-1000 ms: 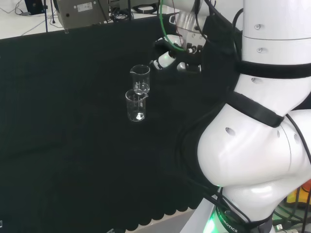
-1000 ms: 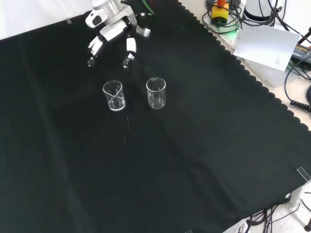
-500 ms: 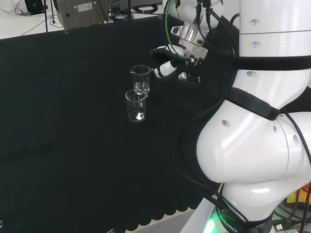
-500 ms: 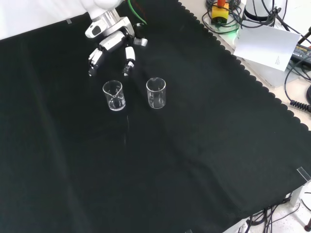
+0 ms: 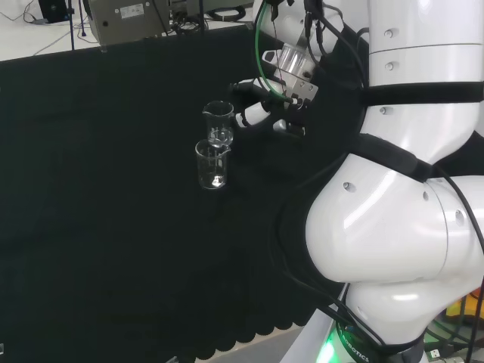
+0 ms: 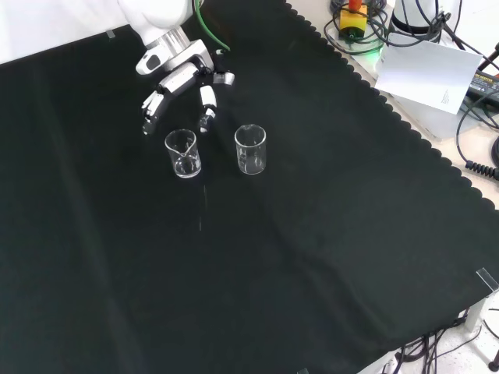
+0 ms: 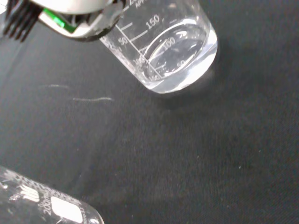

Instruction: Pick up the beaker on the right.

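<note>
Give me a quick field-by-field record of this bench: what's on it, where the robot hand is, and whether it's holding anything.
surface: black cloth
ware: two clear glass beakers, upright, apart
left beaker, front view
right beaker, front view
robot hand: open, fingers spread, just beyond the left beaker
holding: nothing
contact with beakers: none visible

In the wrist view, a blurred part of the hand [image 7: 70, 11] covers the upper wall of one glass beaker [image 7: 173, 56]. A second beaker [image 7: 42, 203] is cut off at the picture's edge. In the head view, the near beaker [image 5: 212, 164] overlaps the far beaker [image 5: 219, 123].
</note>
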Robot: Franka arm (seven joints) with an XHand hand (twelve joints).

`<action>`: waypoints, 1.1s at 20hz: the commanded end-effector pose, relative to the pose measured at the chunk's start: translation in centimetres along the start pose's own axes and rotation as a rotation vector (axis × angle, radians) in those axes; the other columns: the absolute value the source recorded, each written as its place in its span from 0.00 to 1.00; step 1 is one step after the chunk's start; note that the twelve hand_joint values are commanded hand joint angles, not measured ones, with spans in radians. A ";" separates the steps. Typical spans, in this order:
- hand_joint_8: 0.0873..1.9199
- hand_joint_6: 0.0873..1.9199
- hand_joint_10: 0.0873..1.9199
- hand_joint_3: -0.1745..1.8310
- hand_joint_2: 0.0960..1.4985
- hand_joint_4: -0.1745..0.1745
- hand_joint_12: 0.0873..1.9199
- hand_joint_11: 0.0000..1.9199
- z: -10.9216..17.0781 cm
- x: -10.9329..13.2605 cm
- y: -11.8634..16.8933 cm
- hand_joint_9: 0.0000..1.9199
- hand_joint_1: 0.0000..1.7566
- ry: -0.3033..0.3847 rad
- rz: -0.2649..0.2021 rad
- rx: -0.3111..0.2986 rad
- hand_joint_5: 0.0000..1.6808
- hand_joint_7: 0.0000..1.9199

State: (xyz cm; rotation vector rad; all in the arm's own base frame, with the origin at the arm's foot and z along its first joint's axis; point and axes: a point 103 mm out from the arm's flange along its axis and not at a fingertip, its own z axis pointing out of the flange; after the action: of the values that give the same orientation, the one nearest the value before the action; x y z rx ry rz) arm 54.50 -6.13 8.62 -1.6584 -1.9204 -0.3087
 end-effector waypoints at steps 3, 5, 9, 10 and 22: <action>0.34 0.00 0.29 0.42 0.31 0.40 0.71 0.04 2.1 0.4 1.4 0.19 0.51 0.052 -0.045 0.014 0.23 0.09; 0.34 0.00 0.29 0.42 0.31 0.40 0.71 0.04 2.4 0.5 1.7 0.20 0.51 0.068 -0.057 0.001 0.23 0.09; 0.34 0.00 0.29 0.42 0.31 0.41 0.71 0.04 2.7 0.6 2.0 0.20 0.51 0.104 -0.086 -0.023 0.25 0.10; 0.34 0.00 0.29 0.42 0.30 0.41 0.71 0.04 2.8 0.6 2.1 0.20 0.50 0.110 -0.093 -0.026 0.25 0.10; 0.38 0.00 0.30 0.39 0.30 0.42 0.69 0.08 4.1 0.8 2.8 0.28 0.54 0.183 -0.117 -0.075 0.31 0.19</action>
State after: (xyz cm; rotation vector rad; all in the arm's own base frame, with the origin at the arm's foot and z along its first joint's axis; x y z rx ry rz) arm 56.00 -3.04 5.65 -1.5168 -1.9090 -0.5179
